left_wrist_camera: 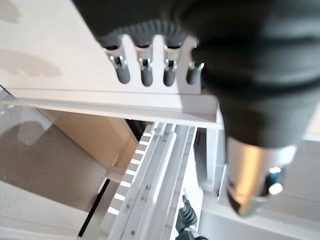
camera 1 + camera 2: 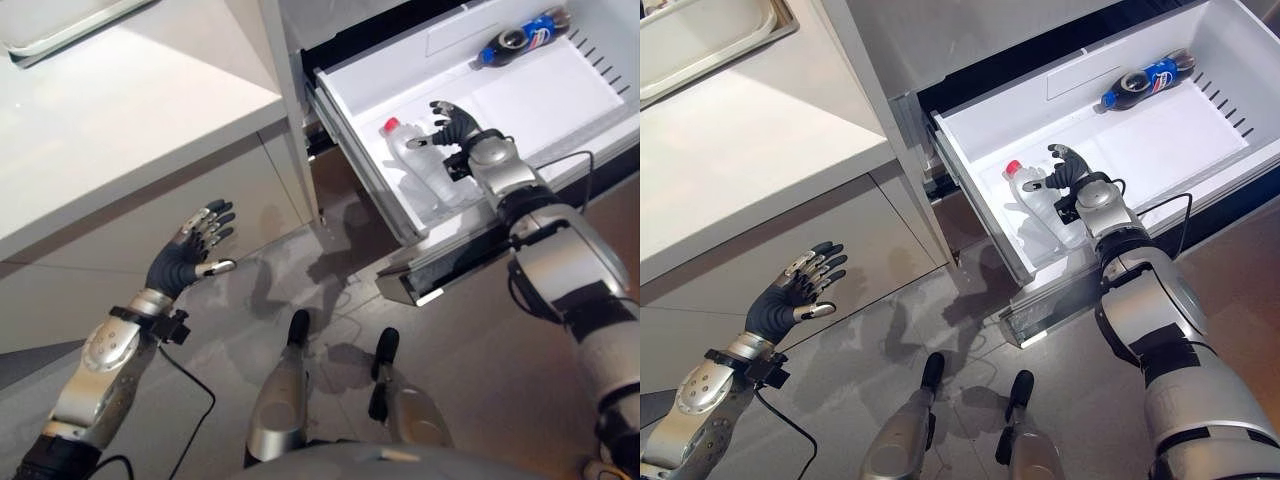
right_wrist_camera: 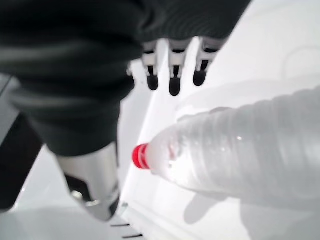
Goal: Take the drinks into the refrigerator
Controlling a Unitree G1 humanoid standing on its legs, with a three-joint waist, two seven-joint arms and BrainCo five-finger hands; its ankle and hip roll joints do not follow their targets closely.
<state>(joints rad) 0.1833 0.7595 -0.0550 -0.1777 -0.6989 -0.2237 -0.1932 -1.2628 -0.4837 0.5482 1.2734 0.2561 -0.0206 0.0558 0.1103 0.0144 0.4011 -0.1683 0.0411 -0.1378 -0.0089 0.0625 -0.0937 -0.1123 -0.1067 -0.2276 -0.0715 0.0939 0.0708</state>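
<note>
Left eye view, right robot hand (image 2: pixel 455 127) fingers spread beside clear bottle (image 2: pixel 420 165), drawer (image 2: pixel 345 110) front edge

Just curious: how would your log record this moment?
right robot hand: open over clear bottle | drawer: open | cola bottle: inside | left robot hand: open, idle

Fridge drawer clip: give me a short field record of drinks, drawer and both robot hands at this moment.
drawer: white drawer, pulled open
drink 1: clear bottle with red cap, lying in the drawer's near part
drink 2: dark cola bottle, lying at the drawer's far end
right robot hand: open over the clear bottle, fingers not curled round it
left robot hand: open, holding nothing, beside the counter
</note>
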